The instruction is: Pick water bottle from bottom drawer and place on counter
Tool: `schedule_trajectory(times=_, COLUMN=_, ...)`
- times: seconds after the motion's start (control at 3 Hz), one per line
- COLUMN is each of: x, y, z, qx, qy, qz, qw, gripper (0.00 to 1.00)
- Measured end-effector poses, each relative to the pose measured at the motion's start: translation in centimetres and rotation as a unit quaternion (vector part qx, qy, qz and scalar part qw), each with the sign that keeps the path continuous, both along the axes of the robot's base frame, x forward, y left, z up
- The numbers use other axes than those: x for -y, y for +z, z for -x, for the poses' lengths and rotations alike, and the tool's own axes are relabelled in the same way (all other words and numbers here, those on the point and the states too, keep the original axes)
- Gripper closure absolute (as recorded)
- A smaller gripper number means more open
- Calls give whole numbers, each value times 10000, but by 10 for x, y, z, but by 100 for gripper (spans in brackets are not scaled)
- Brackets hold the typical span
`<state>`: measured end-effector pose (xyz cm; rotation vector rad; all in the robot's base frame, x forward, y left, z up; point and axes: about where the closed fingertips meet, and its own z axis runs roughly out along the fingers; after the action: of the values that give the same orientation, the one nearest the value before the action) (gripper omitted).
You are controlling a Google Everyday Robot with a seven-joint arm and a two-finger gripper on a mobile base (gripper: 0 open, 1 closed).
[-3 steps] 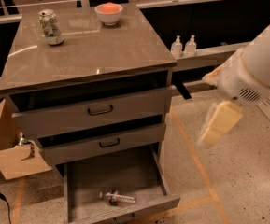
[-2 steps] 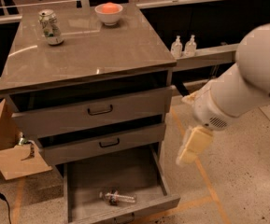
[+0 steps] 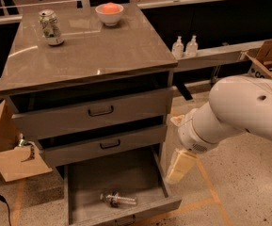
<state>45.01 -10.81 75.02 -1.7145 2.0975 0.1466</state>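
Note:
The water bottle (image 3: 119, 200) lies on its side on the floor of the open bottom drawer (image 3: 108, 172), near the drawer's front. My gripper (image 3: 180, 165) hangs from the white arm (image 3: 239, 108) at the drawer's right edge, above the rim and to the right of the bottle, apart from it. It holds nothing that I can see. The counter (image 3: 93, 51) is the glossy grey-brown top of the cabinet, above the three drawers.
A green-white soda can (image 3: 51, 28) and a white bowl (image 3: 109, 13) with an orange thing stand at the counter's back. Two pump bottles (image 3: 184, 46) stand on the pale ledge to the right. The two upper drawers stand ajar. Cardboard boxes lie at the left (image 3: 11, 161) and far right (image 3: 269, 55).
The arm has swung left and down, bringing the gripper from beside the cabinet to the right edge of the open bottom drawer. The bottle has not moved.

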Motion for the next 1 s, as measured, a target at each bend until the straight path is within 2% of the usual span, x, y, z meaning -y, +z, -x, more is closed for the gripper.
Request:
schedule_trajectory(times=0.33, x=3, y=-21, z=-6, qx=-20, qy=-254, qz=74, qw=9996, gripper=0)
schedule_trajectory(times=0.67, x=15, y=-95, z=-32, qx=-67, qy=-719, qz=260, qw=9970, gripper=0)
schedule_trajectory(times=1.0, x=18, y=-170, z=-66, qx=-127, qy=-1087, qz=197, qw=9938, gripper=0)
